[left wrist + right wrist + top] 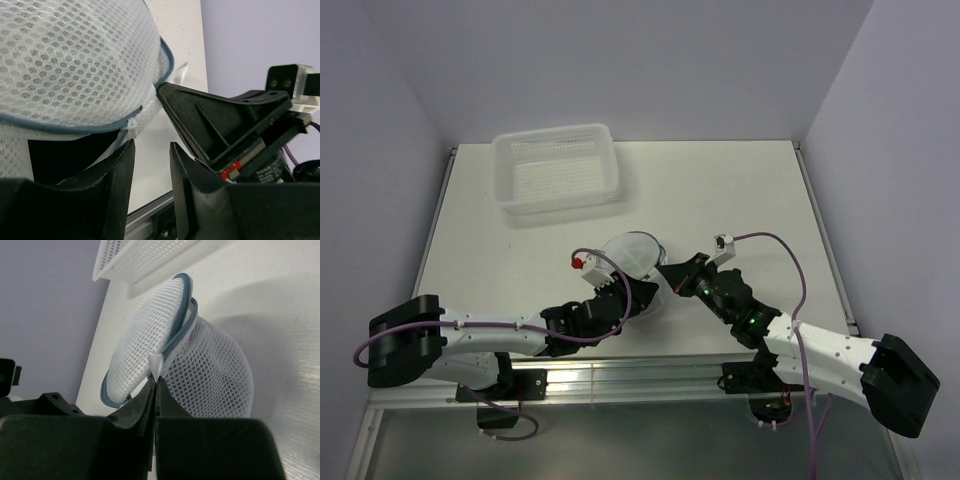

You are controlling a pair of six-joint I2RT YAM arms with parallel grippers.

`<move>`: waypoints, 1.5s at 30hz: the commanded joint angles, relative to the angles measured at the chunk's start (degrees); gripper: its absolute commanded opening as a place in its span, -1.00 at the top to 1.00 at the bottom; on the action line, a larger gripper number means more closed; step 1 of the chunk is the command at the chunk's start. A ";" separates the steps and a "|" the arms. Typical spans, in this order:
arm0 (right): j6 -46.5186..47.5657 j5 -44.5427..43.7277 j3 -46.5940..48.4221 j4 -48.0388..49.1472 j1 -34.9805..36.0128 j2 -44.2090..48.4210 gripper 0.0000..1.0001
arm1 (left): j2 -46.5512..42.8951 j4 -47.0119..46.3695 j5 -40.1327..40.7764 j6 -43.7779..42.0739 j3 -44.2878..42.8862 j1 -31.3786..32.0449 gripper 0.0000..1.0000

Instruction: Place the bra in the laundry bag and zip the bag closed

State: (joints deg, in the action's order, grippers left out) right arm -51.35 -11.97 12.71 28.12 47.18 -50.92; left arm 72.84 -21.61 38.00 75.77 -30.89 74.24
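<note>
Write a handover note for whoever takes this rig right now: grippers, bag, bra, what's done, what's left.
Left gripper: open, nothing between its fingers, right at the laundry bag's near edge.
Right gripper: shut on the white tab at the bag's zipper rim.
Bag: on the table between both grippers, apart from the white perforated basket.
Bra: not clearly in view; the dark patch under the mesh in the left wrist view may be it.
Done: bag braced by its tab.
Left: the rim gapes, so confirm the bra is inside and finish zipping.
</note>
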 commanded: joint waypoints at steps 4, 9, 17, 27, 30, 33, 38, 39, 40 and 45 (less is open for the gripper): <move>0.29 -0.95 -1.81 4.93 1.69 2.40 1.00 | 2.74 -2.47 0.94 -0.27 -2.24 -1.55 0.24; 0.73 -1.39 -1.99 4.05 1.78 4.07 1.00 | 2.93 -2.12 2.69 0.17 -1.81 -1.55 0.24; 0.38 -1.04 -3.65 4.66 2.83 3.98 1.00 | 4.24 -6.78 2.96 -1.67 -1.45 -1.73 0.44; -0.24 -2.36 -5.33 4.40 4.32 4.86 1.00 | 3.89 -7.22 2.78 -2.29 -0.83 -1.73 0.95; 0.72 -3.32 -4.71 2.91 4.24 4.86 1.00 | 3.54 -4.85 1.73 -1.68 -0.75 -1.64 1.00; 2.65 -3.41 -2.96 1.94 3.98 4.07 1.00 | 1.96 -3.27 0.07 -1.41 0.74 -1.46 0.99; 5.82 1.14 0.56 2.29 -1.45 2.58 1.00 | -3.30 -0.81 -1.08 -1.50 5.04 -0.94 1.00; 6.61 2.20 1.00 2.38 -2.69 2.23 1.00 | -4.19 -0.63 -1.26 -1.41 5.75 -0.76 1.00; 6.88 3.17 1.78 2.38 -3.75 2.05 1.00 | -4.98 -0.11 -1.70 -1.24 6.37 -0.67 1.00; 8.28 7.39 3.72 2.20 -9.11 1.09 1.00 | -9.20 0.95 -2.14 -1.76 9.36 -0.15 0.99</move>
State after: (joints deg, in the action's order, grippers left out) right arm -45.91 -5.74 13.13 28.97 40.56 -49.39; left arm 65.73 -22.39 36.21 74.39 -22.83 73.47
